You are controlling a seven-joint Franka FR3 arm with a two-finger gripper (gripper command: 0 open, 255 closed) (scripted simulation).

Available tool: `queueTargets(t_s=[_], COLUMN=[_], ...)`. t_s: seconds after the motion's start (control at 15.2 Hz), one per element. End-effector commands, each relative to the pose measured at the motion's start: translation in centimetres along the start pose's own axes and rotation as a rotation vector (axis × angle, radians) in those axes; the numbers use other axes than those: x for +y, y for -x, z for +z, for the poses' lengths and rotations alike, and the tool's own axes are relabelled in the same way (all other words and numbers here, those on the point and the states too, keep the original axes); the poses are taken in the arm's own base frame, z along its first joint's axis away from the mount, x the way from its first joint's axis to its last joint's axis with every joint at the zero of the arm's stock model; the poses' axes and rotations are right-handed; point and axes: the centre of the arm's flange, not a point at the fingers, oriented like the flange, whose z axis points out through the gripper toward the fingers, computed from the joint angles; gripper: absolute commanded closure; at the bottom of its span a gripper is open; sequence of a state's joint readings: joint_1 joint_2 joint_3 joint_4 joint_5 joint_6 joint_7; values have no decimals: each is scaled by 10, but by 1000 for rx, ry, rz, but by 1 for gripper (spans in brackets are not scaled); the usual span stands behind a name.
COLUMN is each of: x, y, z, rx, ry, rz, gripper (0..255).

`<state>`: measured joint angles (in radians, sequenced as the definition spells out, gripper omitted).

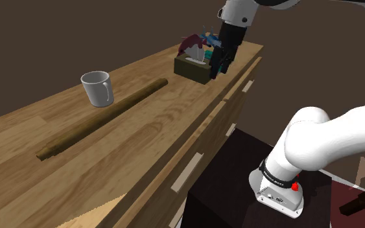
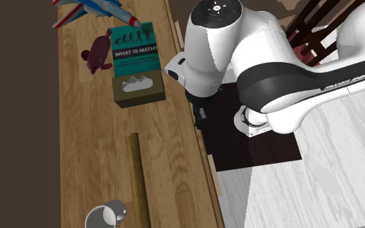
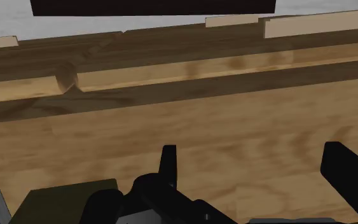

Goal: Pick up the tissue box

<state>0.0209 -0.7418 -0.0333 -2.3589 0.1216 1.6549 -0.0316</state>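
Note:
The tissue box (image 1: 192,67) is a dark olive box with a white tissue showing at its top slot (image 2: 139,89). It stands on the wooden dresser top (image 1: 148,136) near the far end. My black gripper (image 1: 221,63) hangs just beside the box, on the side toward the dresser's front edge. In the wrist view the gripper (image 3: 260,175) is open over bare wood, its fingers (image 3: 169,167) wide apart with nothing between them. The olive box (image 3: 63,200) lies outside the gap, beside one finger.
A teal book (image 2: 133,46) lies right behind the box, with a maroon teddy bear (image 2: 96,54) and a toy plane (image 2: 93,11) beyond. A long wooden stick (image 1: 103,118) and a white mug (image 1: 97,88) lie farther along the top. Drawer fronts (image 1: 194,165) drop below the edge.

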Motion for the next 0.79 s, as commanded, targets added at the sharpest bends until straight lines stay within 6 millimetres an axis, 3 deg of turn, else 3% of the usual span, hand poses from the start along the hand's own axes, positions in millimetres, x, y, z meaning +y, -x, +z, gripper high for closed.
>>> queueTargets(t_s=[0.0, 0.73], x=[0, 37], y=[0, -146], z=[0, -12], rx=[0, -244], ry=[0, 410], rz=[0, 133], gripper=[0, 0])
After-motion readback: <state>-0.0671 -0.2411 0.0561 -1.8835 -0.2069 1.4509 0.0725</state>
